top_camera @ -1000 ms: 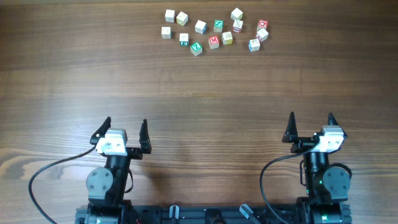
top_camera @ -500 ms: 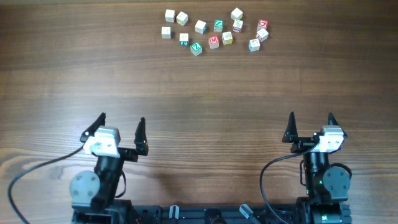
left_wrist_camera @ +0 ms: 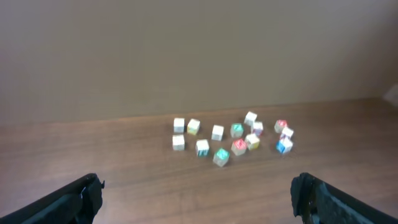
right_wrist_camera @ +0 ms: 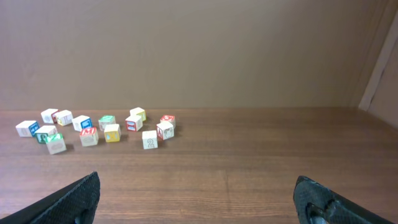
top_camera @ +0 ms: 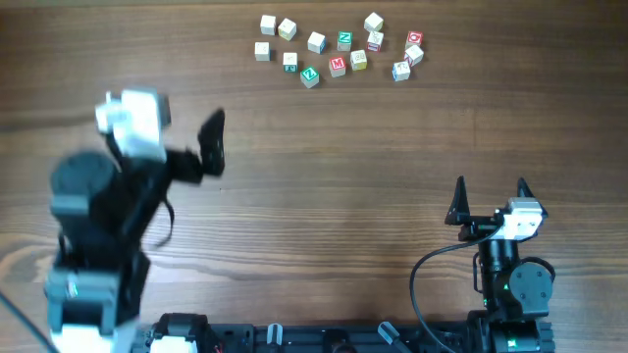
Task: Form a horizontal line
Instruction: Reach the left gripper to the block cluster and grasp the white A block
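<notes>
The pale cube with a green mark [top_camera: 309,75], the red M cube [top_camera: 338,66] and the yellow-faced cube [top_camera: 359,59] lie close together in a slanted row at the front of a cube cluster at the table's far side. They also show in the left wrist view [left_wrist_camera: 221,156] [left_wrist_camera: 239,147] [left_wrist_camera: 252,142] and in the right wrist view [right_wrist_camera: 55,142] [right_wrist_camera: 88,135] [right_wrist_camera: 112,132]. My left gripper [top_camera: 177,147] [left_wrist_camera: 196,190] is open, empty, raised and blurred, well short of the cubes. My right gripper [top_camera: 491,201] [right_wrist_camera: 196,186] is open and empty near the front edge.
Several other letter cubes surround the three, among them a green-faced cube [top_camera: 344,40], pale cubes [top_camera: 268,24] at the left and red-lettered cubes [top_camera: 414,39] at the right. A tan wall rises behind the table.
My left arm has risen and swung forward and to the left, and its gripper now looks at the cubes. The right arm and the cubes have not moved.
</notes>
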You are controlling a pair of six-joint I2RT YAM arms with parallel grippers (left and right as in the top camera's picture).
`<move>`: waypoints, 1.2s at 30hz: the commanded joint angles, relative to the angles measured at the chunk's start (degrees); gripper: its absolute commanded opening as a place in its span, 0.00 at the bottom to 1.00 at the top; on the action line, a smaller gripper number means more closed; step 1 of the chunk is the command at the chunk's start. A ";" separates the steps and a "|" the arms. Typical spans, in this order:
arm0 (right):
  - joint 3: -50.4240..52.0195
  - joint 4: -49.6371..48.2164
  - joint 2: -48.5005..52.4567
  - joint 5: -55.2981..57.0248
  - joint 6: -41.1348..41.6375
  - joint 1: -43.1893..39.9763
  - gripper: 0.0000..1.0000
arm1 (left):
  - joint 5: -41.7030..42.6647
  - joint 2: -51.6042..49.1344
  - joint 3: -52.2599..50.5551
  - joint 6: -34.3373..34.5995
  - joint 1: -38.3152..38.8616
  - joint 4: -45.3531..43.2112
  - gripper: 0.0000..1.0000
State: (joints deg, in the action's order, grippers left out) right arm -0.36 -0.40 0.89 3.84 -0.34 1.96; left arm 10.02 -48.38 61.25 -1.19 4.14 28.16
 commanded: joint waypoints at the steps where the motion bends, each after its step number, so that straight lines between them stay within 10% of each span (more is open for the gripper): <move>1: 0.07 -0.28 -0.35 -0.92 -0.74 0.35 1.00 | 1.95 -11.65 12.15 0.31 0.26 1.51 1.00; 12: 0.07 -0.28 -0.35 -0.92 -0.74 0.35 1.00 | 1.95 -44.74 39.32 0.35 5.33 8.07 1.00; 36: 0.07 -0.28 -0.35 -0.92 -0.76 0.35 1.00 | 0.39 -78.68 40.02 0.37 10.60 -10.67 1.00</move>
State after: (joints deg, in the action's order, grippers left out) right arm -0.36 -0.40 0.89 3.84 -0.34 1.96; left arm 10.55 -123.31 100.12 -1.19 14.63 18.28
